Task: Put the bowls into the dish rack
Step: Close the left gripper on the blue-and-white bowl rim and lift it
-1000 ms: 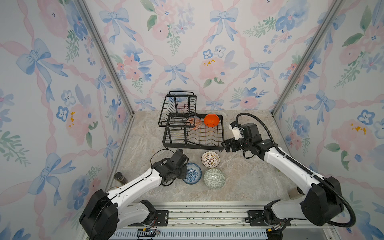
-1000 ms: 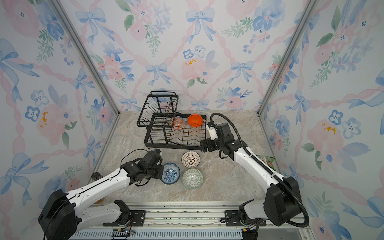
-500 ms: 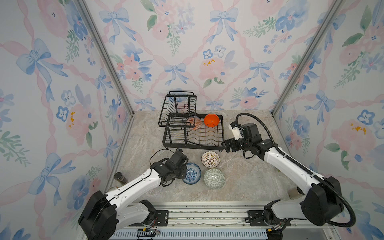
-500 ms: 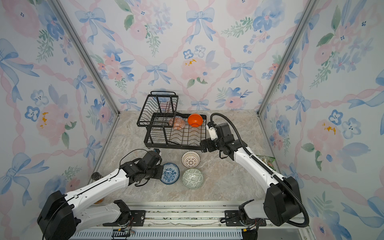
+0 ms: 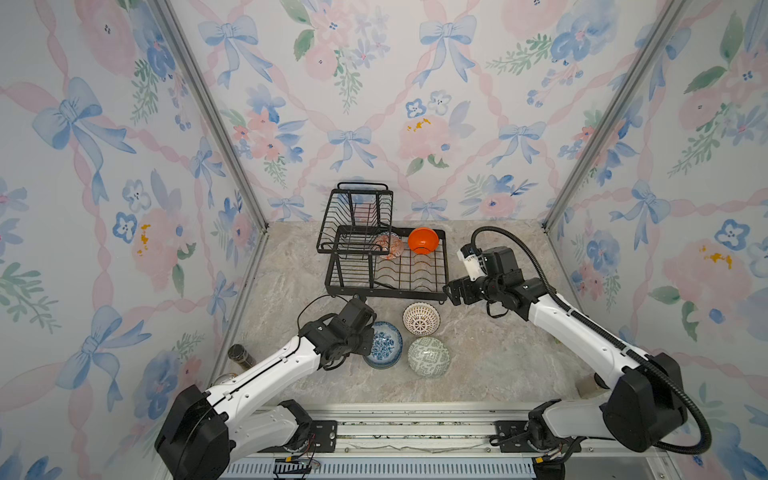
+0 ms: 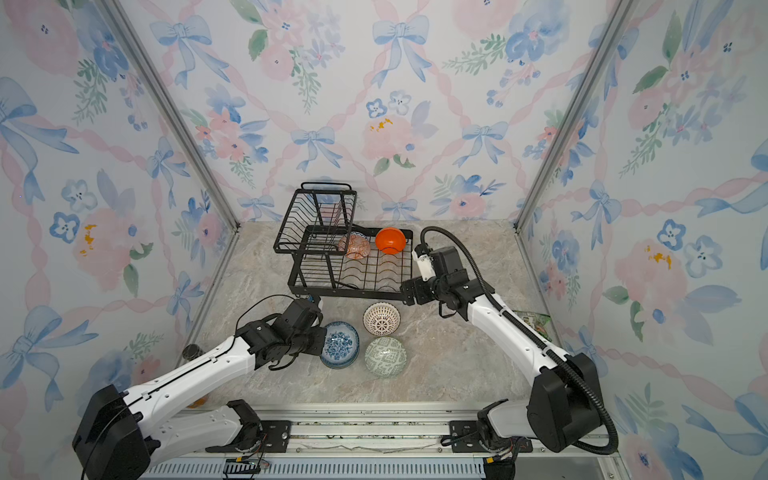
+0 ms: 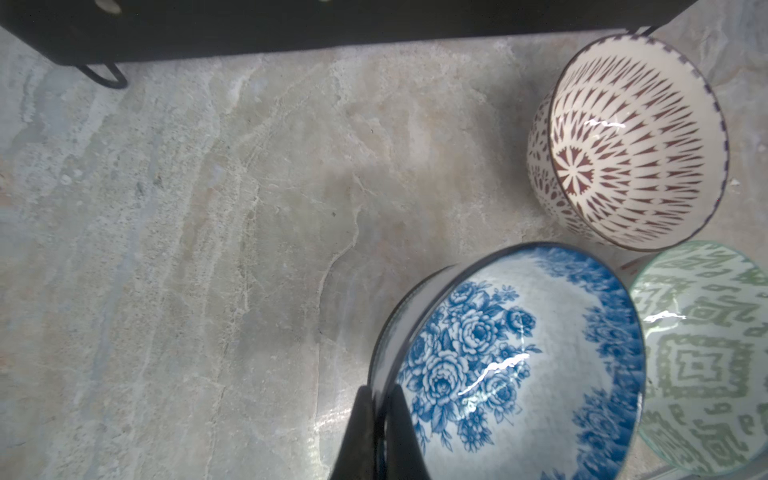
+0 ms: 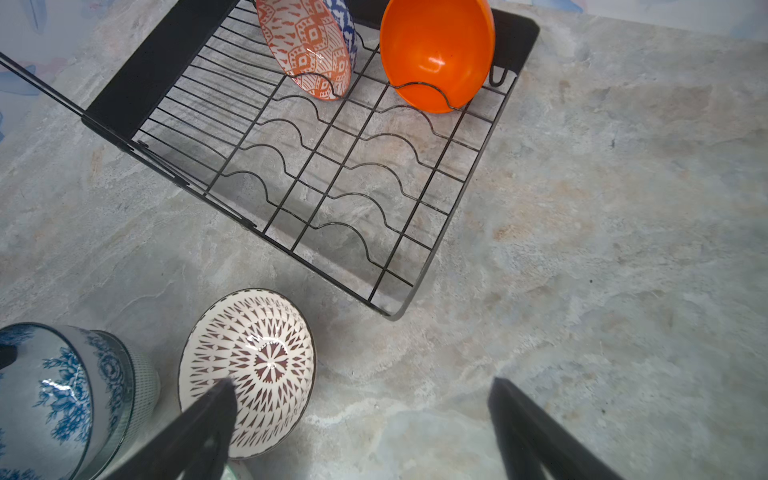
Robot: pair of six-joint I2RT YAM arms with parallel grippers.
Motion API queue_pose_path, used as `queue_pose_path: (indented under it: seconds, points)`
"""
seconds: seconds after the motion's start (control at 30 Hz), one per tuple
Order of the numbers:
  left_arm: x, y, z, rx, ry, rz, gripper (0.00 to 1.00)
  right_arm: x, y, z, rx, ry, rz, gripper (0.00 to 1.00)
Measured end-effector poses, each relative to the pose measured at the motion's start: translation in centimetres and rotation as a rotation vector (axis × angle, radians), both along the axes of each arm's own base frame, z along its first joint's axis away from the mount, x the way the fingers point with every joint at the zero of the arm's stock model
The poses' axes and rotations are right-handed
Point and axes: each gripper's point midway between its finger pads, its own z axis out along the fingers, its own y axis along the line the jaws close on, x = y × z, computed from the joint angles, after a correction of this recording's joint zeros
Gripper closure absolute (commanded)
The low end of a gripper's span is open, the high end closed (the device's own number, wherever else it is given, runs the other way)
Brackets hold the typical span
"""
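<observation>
Now, my left gripper (image 7: 380, 395): pinched narrow on the left rim of the blue floral bowl (image 7: 519, 365), one finger inside the wall, one outside.
Where that bowl is: near-left part of the table (image 5: 498, 353), in front of the dish rack (image 5: 446, 266). It looks tipped and seems to sit nested in a pale mint bowl (image 8: 143, 382).
My right gripper (image 8: 361, 386): spread wide, holding nothing, hanging by the rack's near-right corner.
Other loose bowls: the white lattice bowl (image 5: 421, 318) is just right of the blue one and a little farther. The grey-green bowl (image 5: 429, 356) is just right and nearer. I cannot tell whether their rims touch.
Already racked: the plain orange bowl (image 5: 423, 240) and the red-orange patterned bowl (image 5: 390, 246) stand on edge in the far slots of the low tray.
How it will handle: I judge it to be glazed ceramic, so stiff, weighty for its size, slick, and quick to chip on wire or on another bowl.
Where to hold: the rim is the only part thin enough for my jaws. I should bite deep and let the bowl hang below the fingers so it does not swivel.
Risk: the mint bowl may cling and rise with it, or the glaze may slide out of my pinch.
</observation>
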Motion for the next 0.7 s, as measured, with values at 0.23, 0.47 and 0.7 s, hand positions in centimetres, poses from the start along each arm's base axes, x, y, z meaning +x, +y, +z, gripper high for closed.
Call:
queue_pose_path:
  seconds: [0.23,0.47,0.7]
  points:
    - [0.4,-0.2,1.7,-0.027,-0.044,-0.005,1.0,0.0,0.0,0.0,0.0,0.001,0.001,0.03]
    - [0.5,-0.3,2.6,-0.028,-0.07,-0.018,1.0,-0.1,0.1,0.1,0.005,0.004,0.006,0.03]
    - [1.5,-0.3,5.1,-0.038,-0.146,-0.003,1.0,-0.2,0.3,0.1,0.011,0.007,0.013,0.03]
